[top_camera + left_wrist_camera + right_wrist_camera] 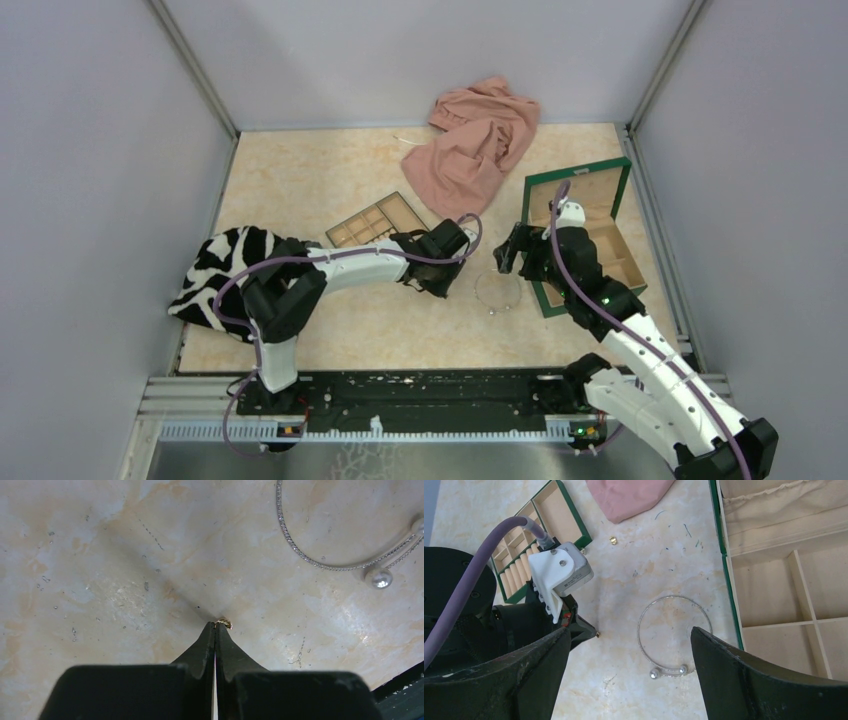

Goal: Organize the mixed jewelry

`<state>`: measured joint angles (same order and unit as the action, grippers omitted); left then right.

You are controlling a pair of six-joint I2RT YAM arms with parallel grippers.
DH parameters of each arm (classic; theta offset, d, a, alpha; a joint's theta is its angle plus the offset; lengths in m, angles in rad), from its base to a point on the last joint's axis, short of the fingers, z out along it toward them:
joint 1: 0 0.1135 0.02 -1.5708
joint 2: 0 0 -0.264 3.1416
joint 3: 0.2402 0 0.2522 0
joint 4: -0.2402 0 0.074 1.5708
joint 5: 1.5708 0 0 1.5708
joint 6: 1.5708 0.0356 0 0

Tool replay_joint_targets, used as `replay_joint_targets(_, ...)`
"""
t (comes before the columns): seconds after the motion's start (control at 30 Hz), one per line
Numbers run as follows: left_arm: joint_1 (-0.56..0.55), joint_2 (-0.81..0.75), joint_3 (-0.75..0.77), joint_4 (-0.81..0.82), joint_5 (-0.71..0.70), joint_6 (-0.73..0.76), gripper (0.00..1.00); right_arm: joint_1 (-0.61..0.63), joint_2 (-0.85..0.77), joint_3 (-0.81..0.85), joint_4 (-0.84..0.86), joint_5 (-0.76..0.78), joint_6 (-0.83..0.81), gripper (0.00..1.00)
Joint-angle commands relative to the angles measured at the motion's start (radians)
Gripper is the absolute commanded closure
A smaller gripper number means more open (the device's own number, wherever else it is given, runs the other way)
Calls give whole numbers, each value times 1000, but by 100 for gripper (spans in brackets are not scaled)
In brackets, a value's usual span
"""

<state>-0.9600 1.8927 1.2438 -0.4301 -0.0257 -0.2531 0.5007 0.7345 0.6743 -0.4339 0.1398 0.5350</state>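
The silvery loop with pearl-like bead ends (497,291) lies flat on the table beside the green box; it also shows in the left wrist view (378,577) and the right wrist view (672,597). My left gripper (446,289) (215,626) is shut, its tips low over the table left of the loop, pinching a tiny gold piece (224,623) that also shows in the right wrist view (597,635). A second gold speck (613,540) lies near the pink cloth. My right gripper (508,256) (630,630) is open wide and empty, hovering above the loop.
The open green wooden compartment box (541,262) (728,590) stands right of the loop. The small green-edged slotted tray (375,222) (544,525) lies behind the left arm. A pink cloth (475,150) lies at the back, a black-and-white cloth (225,270) at the left.
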Motion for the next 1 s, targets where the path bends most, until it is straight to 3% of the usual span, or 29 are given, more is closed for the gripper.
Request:
replay_joint_targets(0.0, -6, -10, 26, -20, -9, 4, 100, -9, -2, 1, 66, -15, -4, 11)
replay_joint_targets(0.57, -1, -35, 62, -86, -11, 8, 100, -8, -23, -3, 58, -5, 0, 12)
replay_joint_targets(0.8, 37, -25, 43, -52, 21, -15, 100, -8, -25, -18, 69, -4, 6, 12)
replay_joint_targets(0.97, 65, -40, 10, 0, 118, -55, 100, -8, -15, -21, 81, -20, 6, 12)
